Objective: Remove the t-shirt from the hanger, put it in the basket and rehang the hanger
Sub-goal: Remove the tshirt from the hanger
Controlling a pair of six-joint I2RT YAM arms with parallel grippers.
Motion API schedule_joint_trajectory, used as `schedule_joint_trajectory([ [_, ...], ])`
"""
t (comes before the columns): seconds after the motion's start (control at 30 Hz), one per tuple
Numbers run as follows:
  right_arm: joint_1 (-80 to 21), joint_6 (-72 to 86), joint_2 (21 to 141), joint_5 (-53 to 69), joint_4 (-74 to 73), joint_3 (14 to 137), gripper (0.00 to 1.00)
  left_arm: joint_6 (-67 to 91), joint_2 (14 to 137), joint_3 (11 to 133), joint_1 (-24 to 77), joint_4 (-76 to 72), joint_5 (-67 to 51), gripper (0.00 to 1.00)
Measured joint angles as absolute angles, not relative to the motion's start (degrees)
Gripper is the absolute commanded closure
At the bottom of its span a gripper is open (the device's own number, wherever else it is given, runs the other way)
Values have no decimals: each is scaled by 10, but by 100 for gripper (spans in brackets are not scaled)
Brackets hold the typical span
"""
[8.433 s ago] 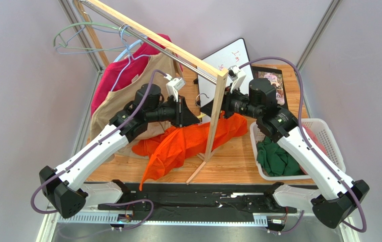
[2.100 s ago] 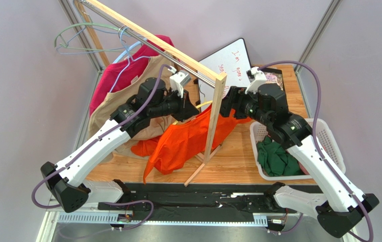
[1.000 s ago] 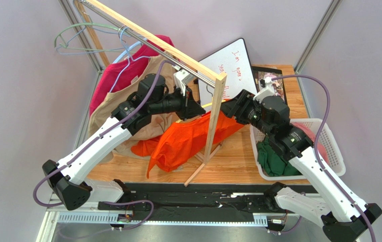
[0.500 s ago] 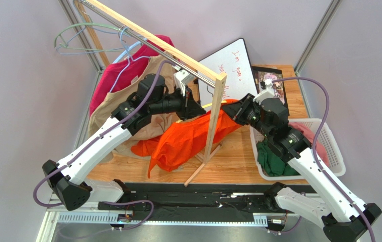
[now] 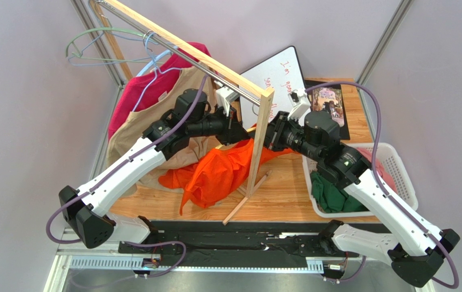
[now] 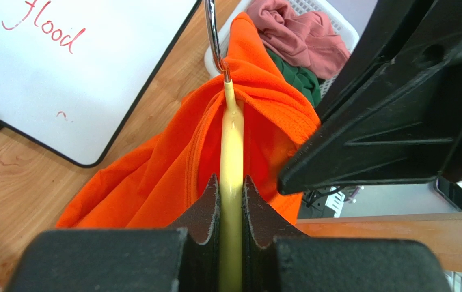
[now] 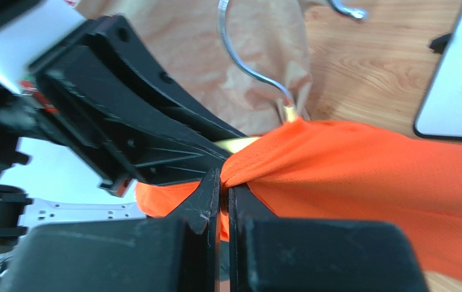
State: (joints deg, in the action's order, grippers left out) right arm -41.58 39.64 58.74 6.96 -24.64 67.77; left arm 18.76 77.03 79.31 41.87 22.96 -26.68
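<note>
1. T-shirt — orange, hung over the yellow hanger beside the wooden rack post. Its lower folds lie pooled on the worktop, and it is not yet off the hanger.
2. Left pincer — clamped on the hanger's yellow arm below the metal hook, holding it up. This grip has not changed over the last second.
3. Right pincer — a second ago its jaws stood apart near the garment's shoulder. They are now closed on a pinch of orange fabric at the top of the hanger, close to the other arm's grip.
4. Meaning: both holds appear to be in place, one arm anchoring the hanger and the other gripping the cloth. The step in hand is probably drawing that shoulder off the hanger's end, away from the anchored side.
5. Risk: the pinch looks thin, so the mesh could slip out, and the collar could catch at the hook.
</note>
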Motion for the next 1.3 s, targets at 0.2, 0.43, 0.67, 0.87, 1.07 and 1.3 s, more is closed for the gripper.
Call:
schedule_joint_trajectory([
  [0.2, -420, 369, 564, -3, -307, 678, 48, 185, 770, 797, 419, 243, -263, 100],
  [0.43, -420, 313, 527, -76, -352, 710, 32, 178, 770, 806, 419, 254, -269, 100],
  [0.67, -420, 261, 578, -62, -329, 771, 51, 176, 771, 807, 419, 255, -290, 100],
  [0.87, -420, 226, 630, -34, -296, 771, 59, 176, 771, 815, 419, 256, -306, 100],
  [1.07, -420, 196, 644, -25, -267, 768, 79, 177, 771, 821, 419, 256, -319, 100],
  [1.3, -420, 168, 644, -20, -247, 758, 76, 177, 774, 822, 416, 256, -321, 100],
])
